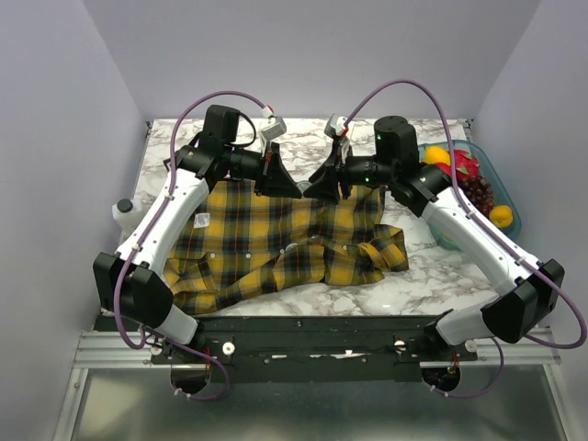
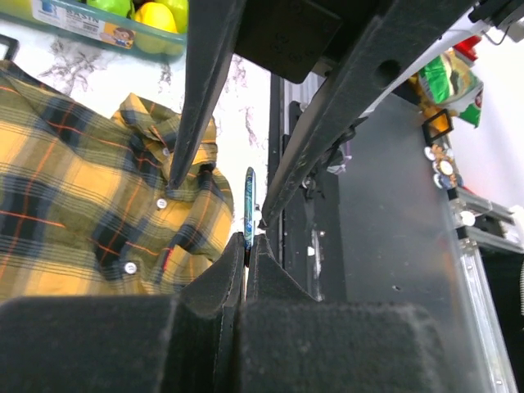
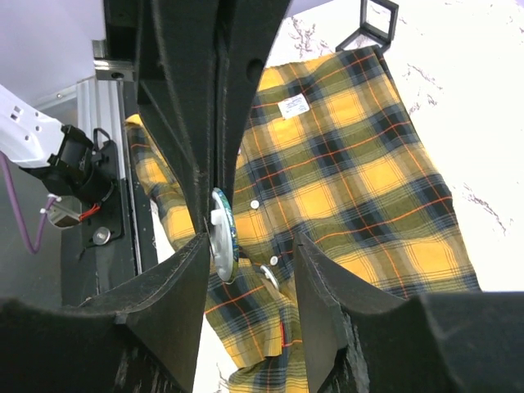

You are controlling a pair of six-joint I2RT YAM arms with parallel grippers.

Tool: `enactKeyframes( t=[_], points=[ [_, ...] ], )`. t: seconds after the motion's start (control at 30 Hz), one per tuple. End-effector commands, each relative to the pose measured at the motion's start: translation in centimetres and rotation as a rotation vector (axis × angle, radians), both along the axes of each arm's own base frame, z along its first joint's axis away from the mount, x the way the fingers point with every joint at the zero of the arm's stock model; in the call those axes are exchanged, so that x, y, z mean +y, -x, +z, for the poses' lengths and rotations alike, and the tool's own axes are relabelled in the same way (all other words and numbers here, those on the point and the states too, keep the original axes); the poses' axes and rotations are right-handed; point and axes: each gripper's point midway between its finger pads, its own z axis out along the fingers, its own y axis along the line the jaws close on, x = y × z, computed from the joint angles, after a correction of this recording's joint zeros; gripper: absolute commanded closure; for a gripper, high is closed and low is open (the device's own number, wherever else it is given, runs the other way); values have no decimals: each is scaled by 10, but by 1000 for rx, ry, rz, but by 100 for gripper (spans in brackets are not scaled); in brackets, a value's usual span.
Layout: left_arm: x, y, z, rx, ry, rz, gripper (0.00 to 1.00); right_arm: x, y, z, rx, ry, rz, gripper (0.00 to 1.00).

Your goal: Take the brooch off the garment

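Left gripper pressed together, pinching the brooch by its rim, the thin teal disc standing edge-on out of the fingertips. Right gripper spread, one finger on each side of the brooch: disc just beside one finger, teal face turned toward the other, which is well apart from it. Contact with the nearer finger impossible to tell. Both grippers tip to tip above the far half of the desk, about midway between its left and right edges. Brooch off the garment, in the air over the garment's far edge. Garment spread across the middle of the desk, yellow and dark plaid, one part bunched toward the right edge. Teal bin holding fruit at the far right corner. Small white bottle at the left edge.
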Motion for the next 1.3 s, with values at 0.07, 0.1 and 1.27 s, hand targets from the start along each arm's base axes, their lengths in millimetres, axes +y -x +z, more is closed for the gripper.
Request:
enactKeyframes(
  t=[0.07,0.1,1.27],
  points=[
    [3,4,8,-55,2,-13,100,-1,-9,-20,41,45,-44,48],
    [3,4,9,-59,3,-13,100,-2,-10,-21,45,48,-52,48],
    [26,-24,-29,-219,-245,126,100,-36,-13,4,107,-88,-68,29]
  ],
)
